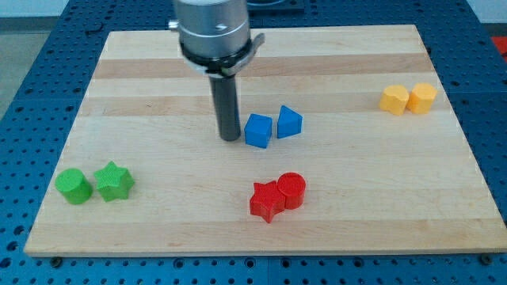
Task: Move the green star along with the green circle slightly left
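Observation:
The green star (114,182) lies near the board's lower left, with the green circle (74,186) just to its left, nearly touching. My tip (230,138) rests on the board near the middle, just left of the blue cube (258,131). The tip is well to the upper right of the green pair and apart from them.
A blue triangular block (289,122) sits right of the blue cube. A red star (267,201) and red cylinder (291,190) touch at lower middle. Two yellow blocks (394,100) (422,97) sit at upper right. The wooden board (158,63) ends close to the green circle's left.

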Controlling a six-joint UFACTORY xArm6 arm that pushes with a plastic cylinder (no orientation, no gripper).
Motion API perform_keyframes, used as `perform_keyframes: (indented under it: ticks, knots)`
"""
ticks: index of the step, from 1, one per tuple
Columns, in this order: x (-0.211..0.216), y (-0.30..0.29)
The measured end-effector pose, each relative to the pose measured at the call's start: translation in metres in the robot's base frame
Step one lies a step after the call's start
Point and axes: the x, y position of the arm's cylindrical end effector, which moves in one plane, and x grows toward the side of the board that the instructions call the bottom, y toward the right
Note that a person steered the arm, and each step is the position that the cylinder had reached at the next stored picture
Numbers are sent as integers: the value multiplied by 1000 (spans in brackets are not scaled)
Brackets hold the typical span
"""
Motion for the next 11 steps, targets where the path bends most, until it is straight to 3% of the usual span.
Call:
perform_keyframes:
  ticks: [2,5,7,11]
  knots:
    - [-13,33]
    - [-12,-12]
    - [53,-53]
    - [98,-129]
